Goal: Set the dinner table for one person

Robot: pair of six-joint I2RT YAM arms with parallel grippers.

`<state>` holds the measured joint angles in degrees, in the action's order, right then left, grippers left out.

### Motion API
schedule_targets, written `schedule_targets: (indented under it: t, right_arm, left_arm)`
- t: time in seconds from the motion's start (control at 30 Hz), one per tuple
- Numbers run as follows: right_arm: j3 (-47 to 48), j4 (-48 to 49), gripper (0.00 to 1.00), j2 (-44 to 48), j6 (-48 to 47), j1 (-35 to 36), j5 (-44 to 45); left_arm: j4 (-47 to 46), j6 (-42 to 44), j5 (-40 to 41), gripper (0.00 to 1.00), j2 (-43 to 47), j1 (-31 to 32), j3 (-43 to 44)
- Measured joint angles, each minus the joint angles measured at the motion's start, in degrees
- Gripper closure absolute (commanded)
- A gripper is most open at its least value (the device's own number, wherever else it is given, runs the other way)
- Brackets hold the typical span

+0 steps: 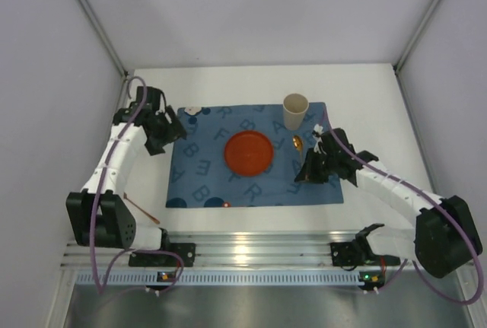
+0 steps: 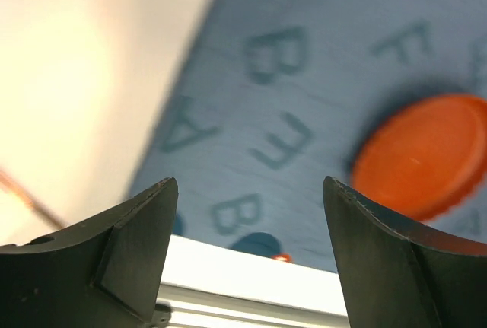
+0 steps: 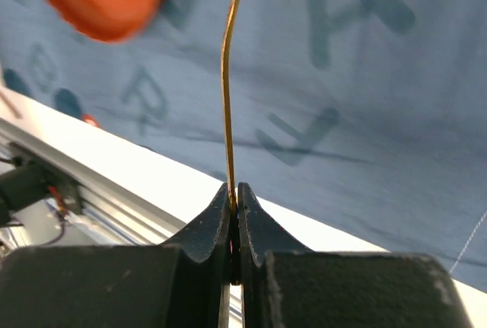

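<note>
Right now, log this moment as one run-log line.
left pincer: open, empty | right pincer: shut on gold utensil | orange plate: centred on blue mat | cup: on mat, far right

A blue cloth mat printed with letters is laid centrally on the large white flat tabletop. A round orange plate is set at the mat's centre. A beige cup is stood on the mat's far right corner. A thin gold metal utensil is held right of the plate, before the cup. A thin brown stick is laid on the tabletop, left of the mat.
</note>
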<state>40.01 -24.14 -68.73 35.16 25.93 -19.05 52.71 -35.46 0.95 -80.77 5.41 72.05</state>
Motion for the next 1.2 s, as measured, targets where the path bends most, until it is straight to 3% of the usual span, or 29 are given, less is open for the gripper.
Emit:
schedule_targets:
  t: [0.23,0.6,0.67,0.7,0.73,0.83,1.03,1.2]
  right_arm:
    - [-5.5,4.8,1.0,-6.5,1.2,-1.2,-0.2]
    - [-1.9,13.9,1.0,-14.8,3.3,-3.1,-0.8]
    - [-0.7,14.8,0.91,-16.3,3.4,-3.3,-0.8]
    - [-0.4,15.0,0.81,-16.8,3.6,-3.4,-0.7]
    - [-0.2,15.1,0.53,-17.2,3.7,-3.5,-0.7]
    - [-0.2,15.0,0.26,-17.7,3.8,-3.7,-0.8]
    - [0.2,13.1,0.19,-15.6,2.6,-3.9,0.1]
    - [2.0,3.7,0.15,-9.7,0.2,-4.1,3.1]
  left_arm:
    - [2.3,3.8,4.7,0.19,5.0,-12.0,-8.0]
    - [2.9,4.6,6.9,0.19,8.3,-12.9,-15.2]
    - [2.9,4.8,7.3,0.18,8.4,-12.9,-15.2]
    - [2.9,5.0,7.6,0.17,8.4,-12.9,-15.2]
    - [2.9,5.0,7.8,0.17,8.4,-12.9,-15.2]
    - [2.9,5.0,9.6,0.16,8.4,-13.3,-15.2]
    - [4.3,2.5,15.4,0.14,7.6,-16.5,-15.1]
    - [4.9,0.2,19.4,0.15,5.2,-21.8,-15.1]
